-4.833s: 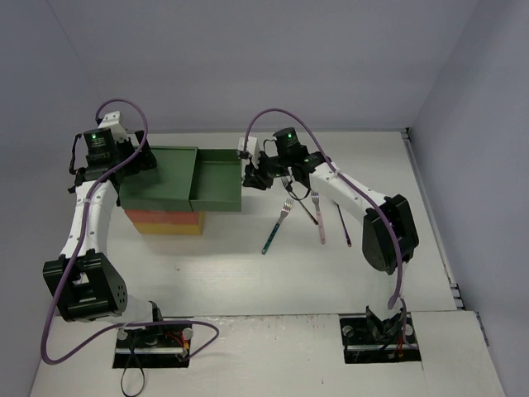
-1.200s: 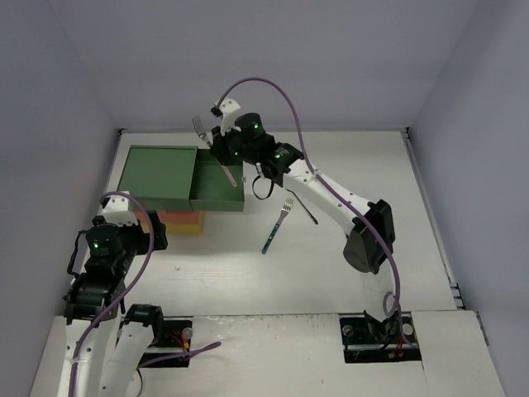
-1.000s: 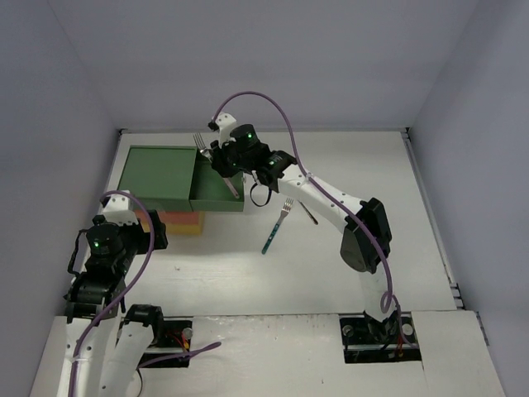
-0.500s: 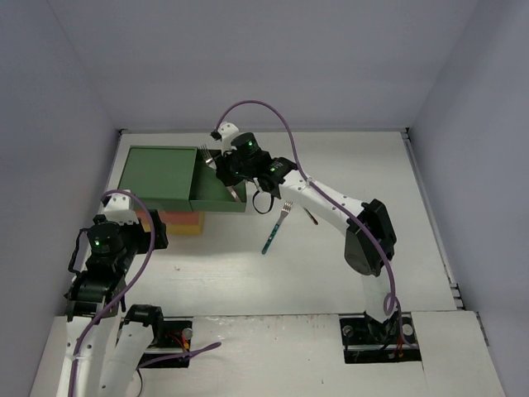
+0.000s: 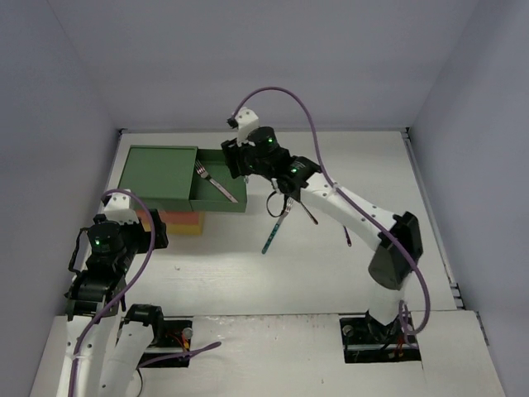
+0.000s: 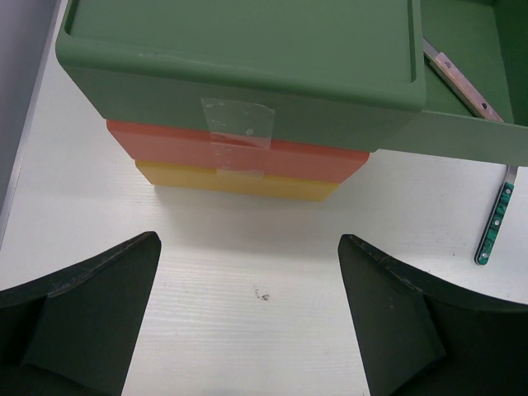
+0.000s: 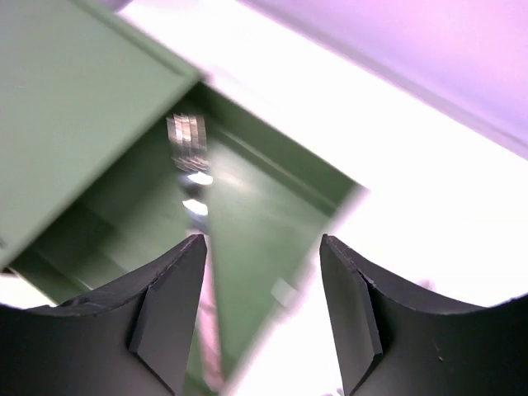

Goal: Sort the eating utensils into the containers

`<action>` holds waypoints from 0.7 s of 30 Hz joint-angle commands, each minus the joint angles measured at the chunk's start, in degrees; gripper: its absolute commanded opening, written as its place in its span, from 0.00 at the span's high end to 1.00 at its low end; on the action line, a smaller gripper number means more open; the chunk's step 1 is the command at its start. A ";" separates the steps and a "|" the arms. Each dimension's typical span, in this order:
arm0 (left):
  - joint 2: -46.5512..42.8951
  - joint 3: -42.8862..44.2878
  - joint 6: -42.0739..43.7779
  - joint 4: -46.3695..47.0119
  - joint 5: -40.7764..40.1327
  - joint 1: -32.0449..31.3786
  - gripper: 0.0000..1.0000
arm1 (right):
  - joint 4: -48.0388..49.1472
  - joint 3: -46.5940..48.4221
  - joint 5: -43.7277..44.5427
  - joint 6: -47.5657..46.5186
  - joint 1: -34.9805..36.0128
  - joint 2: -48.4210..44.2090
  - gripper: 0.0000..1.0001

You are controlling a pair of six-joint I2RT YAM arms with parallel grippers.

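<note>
The containers are a stacked unit with a green top [image 5: 159,172], an orange-red drawer [image 6: 239,154] and a yellow drawer [image 6: 235,181]. The green drawer [image 5: 230,184] is pulled out to the right. A pink fork [image 5: 214,181] lies flat in it, also in the left wrist view [image 6: 459,79] and right wrist view [image 7: 189,139]. My right gripper [image 5: 234,162] hangs open and empty just above the drawer's right part [image 7: 264,326]. My left gripper [image 5: 149,234] is open and empty over the table in front of the unit [image 6: 250,276]. A blue-green fork [image 5: 275,227] lies on the table.
A dark utensil [image 5: 305,210] lies right of the blue-green fork and a slim purple one [image 5: 347,237] lies further right. The blue-green fork's handle [image 6: 495,223] shows below the open drawer. Grey walls close the table at the back and sides.
My right gripper carried the pink fork over the open green drawer, lowered it and let go; the fork now lies in the drawer. The left arm drew back from the unit earlier and has stayed still since.
</note>
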 commanded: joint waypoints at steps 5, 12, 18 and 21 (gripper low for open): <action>1.38 0.37 -0.55 3.68 0.17 -0.34 0.13 | 2.56 -19.62 5.00 3.78 -13.99 -16.92 0.48; 1.59 0.37 -0.52 3.72 0.26 -0.43 0.13 | 1.47 -30.63 -3.19 2.02 -21.69 -16.87 0.51; 1.78 0.37 -0.52 3.67 0.42 -0.43 0.13 | 1.47 -33.58 -7.49 1.24 -23.87 -12.33 0.52; 1.97 0.37 -0.52 3.74 0.43 -0.52 0.13 | -0.37 -33.36 -8.45 0.41 -23.95 -8.98 0.53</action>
